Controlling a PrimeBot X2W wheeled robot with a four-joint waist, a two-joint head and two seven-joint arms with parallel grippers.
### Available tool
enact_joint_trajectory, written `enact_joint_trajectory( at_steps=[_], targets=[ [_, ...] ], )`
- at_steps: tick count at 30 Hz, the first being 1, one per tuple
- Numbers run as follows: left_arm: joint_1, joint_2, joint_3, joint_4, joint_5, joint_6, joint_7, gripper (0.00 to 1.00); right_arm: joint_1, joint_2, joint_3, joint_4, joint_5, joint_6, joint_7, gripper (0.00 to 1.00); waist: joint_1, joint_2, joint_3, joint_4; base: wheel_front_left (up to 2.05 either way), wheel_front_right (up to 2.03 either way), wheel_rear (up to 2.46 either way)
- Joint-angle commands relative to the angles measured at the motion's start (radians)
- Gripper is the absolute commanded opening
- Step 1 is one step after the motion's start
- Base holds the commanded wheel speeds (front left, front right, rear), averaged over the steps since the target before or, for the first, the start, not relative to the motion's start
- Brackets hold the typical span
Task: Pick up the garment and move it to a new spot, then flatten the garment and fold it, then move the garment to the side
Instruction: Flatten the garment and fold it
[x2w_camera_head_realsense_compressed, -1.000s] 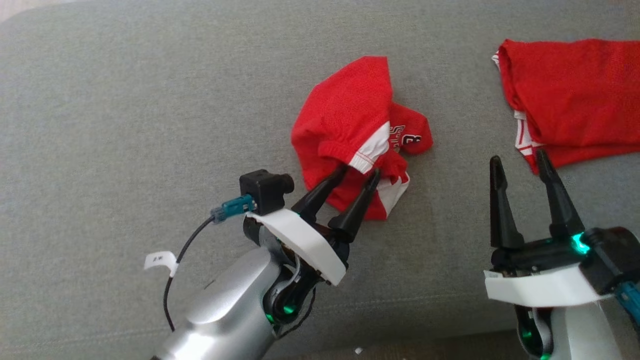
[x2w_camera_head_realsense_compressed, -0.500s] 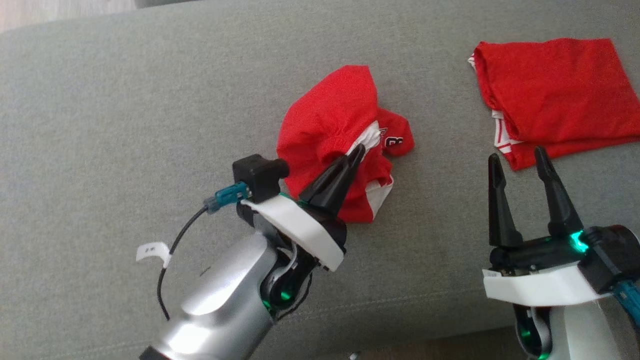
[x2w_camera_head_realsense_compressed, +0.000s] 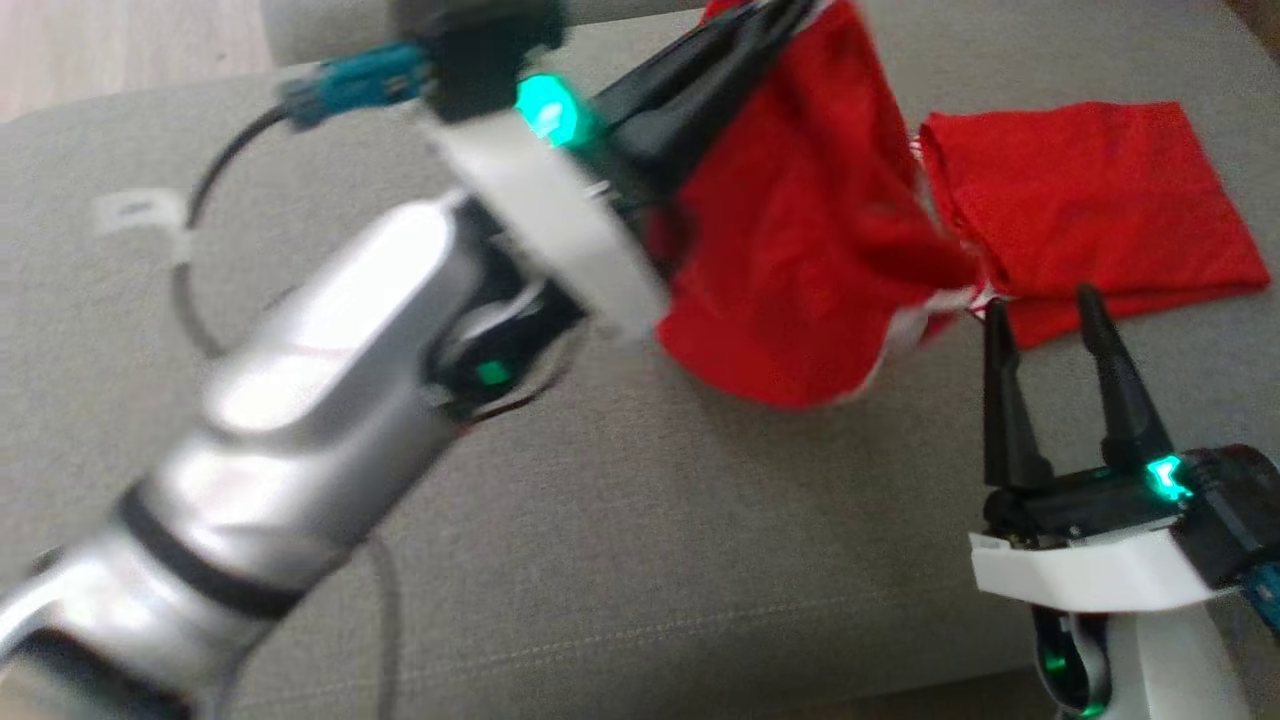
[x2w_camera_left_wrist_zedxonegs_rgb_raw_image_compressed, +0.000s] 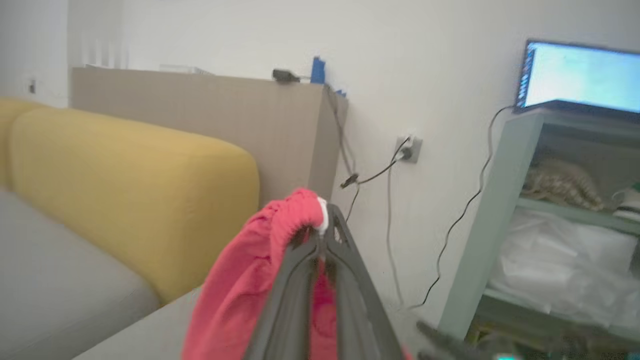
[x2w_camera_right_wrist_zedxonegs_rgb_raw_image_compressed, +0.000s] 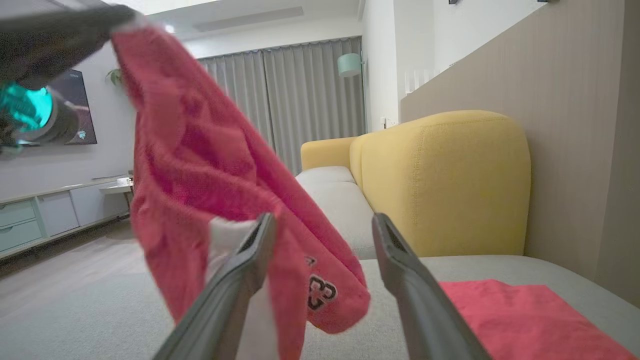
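Nearest, the right gripper (x2w_camera_head_realsense_compressed: 1040, 300) stands spread and empty above the grey cushion (x2w_camera_head_realsense_compressed: 600, 550). Beyond it the red shorts (x2w_camera_head_realsense_compressed: 800, 250) hang from the left gripper (x2w_camera_left_wrist_zedxonegs_rgb_raw_image_compressed: 324, 235), whose pressed-together fingers pinch the gathered waistband. Carry them high so the hem clears, and set them down well apart from the folded red garment (x2w_camera_head_realsense_compressed: 1090, 200) behind.

The left end effector (x2w_camera_head_realsense_compressed: 780, 15), blurred at the top edge, has its fingers pressed together on the red garment (x2w_camera_head_realsense_compressed: 810, 250), which hangs above the grey upholstered seat (x2w_camera_head_realsense_compressed: 600, 560). The right end effector (x2w_camera_head_realsense_compressed: 1040, 305), at lower right, has its fingers spread, their tips near a folded red cloth (x2w_camera_head_realsense_compressed: 1090, 200).
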Motion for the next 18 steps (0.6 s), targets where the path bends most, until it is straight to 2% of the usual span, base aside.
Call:
enact_joint_trajectory(
  at_steps=[1,5,9,14,18],
  targets=[
    [0.035,0.116,0.022,-0.046,-0.007,-0.002,0.027,0.00,-0.023,-0.001,0.013,-0.046,-0.005,0.006,-0.007,1.00,-0.0001,0.0000,0.010,0.025,0.00,0.00,0.00],
    [0.196,0.260,0.007,-0.072,-0.044,0.009,0.057,0.00,-0.009,-0.012,0.015,-0.047,-0.015,0.006,-0.007,1.00,-0.0001,0.0000,0.056,0.075,0.00,0.00,0.00],
    [0.314,0.344,0.035,-0.036,-0.051,0.052,-0.005,0.00,-0.013,-0.049,0.051,0.008,0.018,0.006,-0.007,1.00,-0.0001,0.0000,0.105,0.118,0.00,0.00,0.00],
    [0.355,0.361,0.057,0.024,-0.036,0.068,-0.079,0.00,-0.044,-0.071,0.053,0.111,0.040,0.006,-0.007,1.00,-0.0001,0.0000,0.136,0.159,0.00,0.00,0.00],
    [0.359,0.337,0.076,0.077,-0.033,0.061,-0.122,0.00,-0.105,-0.102,0.071,0.289,0.025,0.006,-0.007,1.00,-0.0001,0.0000,0.155,0.192,0.00,0.00,0.00]
  ],
)
